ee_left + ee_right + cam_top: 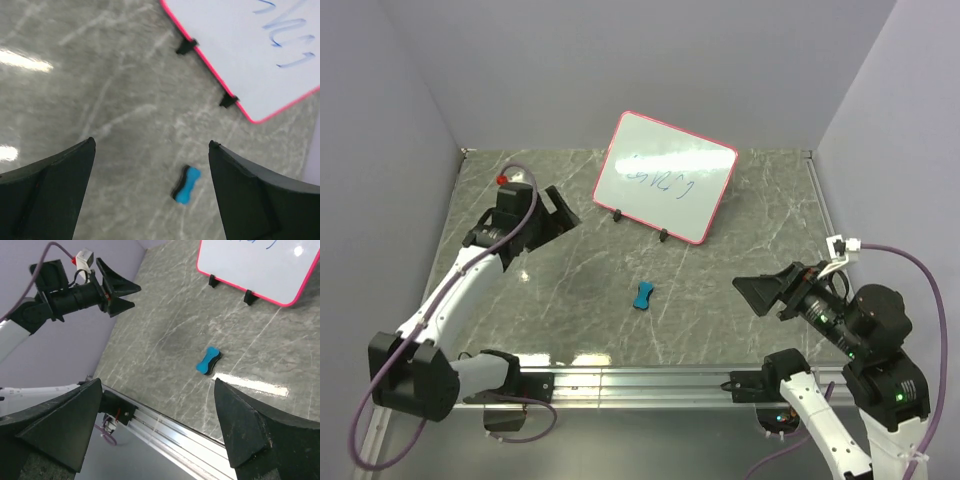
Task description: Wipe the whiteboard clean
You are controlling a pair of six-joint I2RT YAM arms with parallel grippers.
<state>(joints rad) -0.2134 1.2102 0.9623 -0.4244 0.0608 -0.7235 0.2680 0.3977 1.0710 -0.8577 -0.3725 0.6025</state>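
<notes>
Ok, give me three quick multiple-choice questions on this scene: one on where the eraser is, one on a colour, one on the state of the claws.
1. Where is the eraser relative to the board?
A. Lying on it
B. On the table in front of it, apart from it
C. Behind it

2. What colour are the scribbles on the board?
A. Blue
B. Green
C. Black

3. How are the left claw and the right claw?
A. Both shut
B. Left shut on the eraser
C. Both open, empty

Answers:
1 B, the top view shows the eraser on bare table nearer the arms than the board.
2 A, the marks show blue on white.
3 C, each wrist view shows a wide gap with nothing held.
</notes>
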